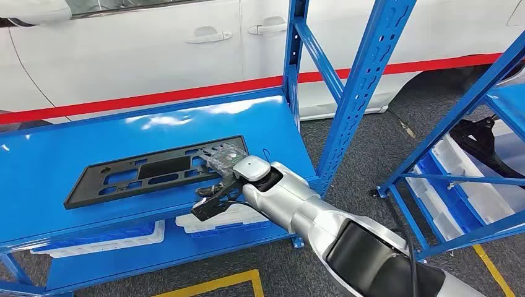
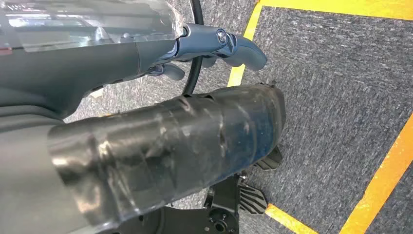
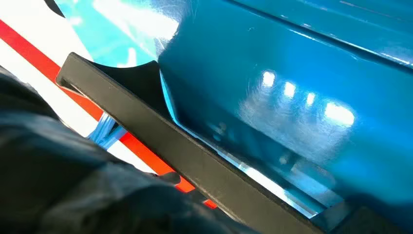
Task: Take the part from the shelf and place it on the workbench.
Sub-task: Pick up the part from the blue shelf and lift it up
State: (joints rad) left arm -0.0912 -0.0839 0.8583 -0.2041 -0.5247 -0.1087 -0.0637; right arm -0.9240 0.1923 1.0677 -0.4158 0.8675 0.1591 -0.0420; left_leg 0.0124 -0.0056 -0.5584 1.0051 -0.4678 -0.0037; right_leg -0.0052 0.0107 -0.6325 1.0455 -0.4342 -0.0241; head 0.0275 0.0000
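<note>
Right hand (image 1: 224, 162) only pinches the end of the long black part (image 1: 155, 171) on the shelf (image 1: 49, 158), so I reckon it could sag and slip out when lifted.

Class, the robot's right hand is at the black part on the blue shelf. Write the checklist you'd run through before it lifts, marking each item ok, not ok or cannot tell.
1. Right hand at the black part: ok, at its right end.
2. Firm hold on the part: cannot tell; the fingers are mostly hidden.
3. Part lies flat on the shelf: ok.
4. Nothing resting on the part besides the hand: ok.
5. Blue upright close beside the right arm: not ok, watch it when swinging out.
6. Left hand out of the way: ok, hanging over the floor.
</note>
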